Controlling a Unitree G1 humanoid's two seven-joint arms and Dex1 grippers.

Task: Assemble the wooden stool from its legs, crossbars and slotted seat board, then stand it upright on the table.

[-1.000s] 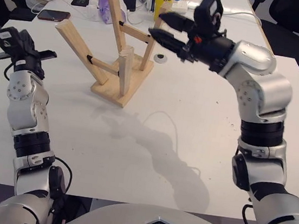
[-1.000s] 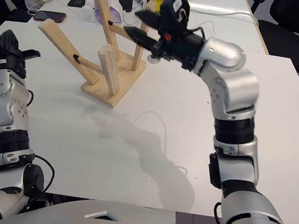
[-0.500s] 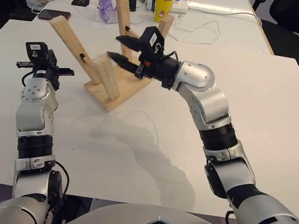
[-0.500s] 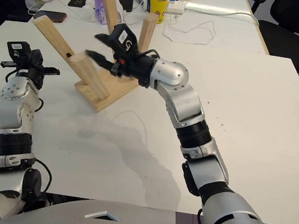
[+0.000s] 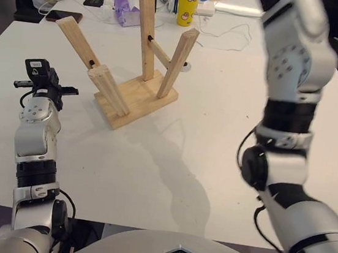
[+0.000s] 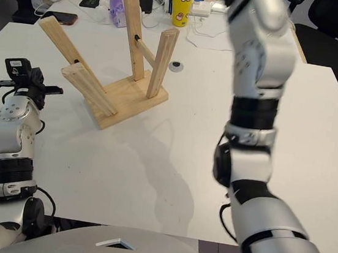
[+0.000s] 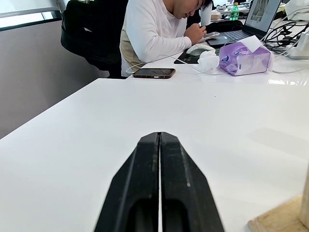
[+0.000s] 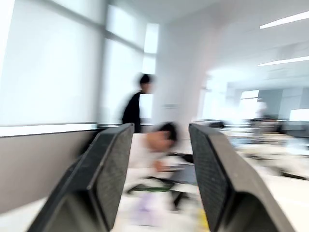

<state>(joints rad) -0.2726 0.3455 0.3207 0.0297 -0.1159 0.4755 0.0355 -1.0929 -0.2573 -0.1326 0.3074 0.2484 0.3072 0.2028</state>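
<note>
Far left on the table (image 5: 205, 131), the wooden stool (image 5: 137, 97) rests upside down, 4 legs (image 5: 178, 63) up — stiff, light, probably best held by 1 leg (near its crossbar (image 5: 161, 53)) — left gripper (image 7: 160, 140) closed nearby, right gripper (image 8: 160, 130) spread, empty.

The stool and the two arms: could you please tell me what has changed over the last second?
The right gripper, open throughout, reached in among the legs of the stool, then swung up high above the table. The stool turned somewhat meanwhile; it remains upside down, legs up. The left gripper shifted slightly and stays shut, holding nothing.
</note>
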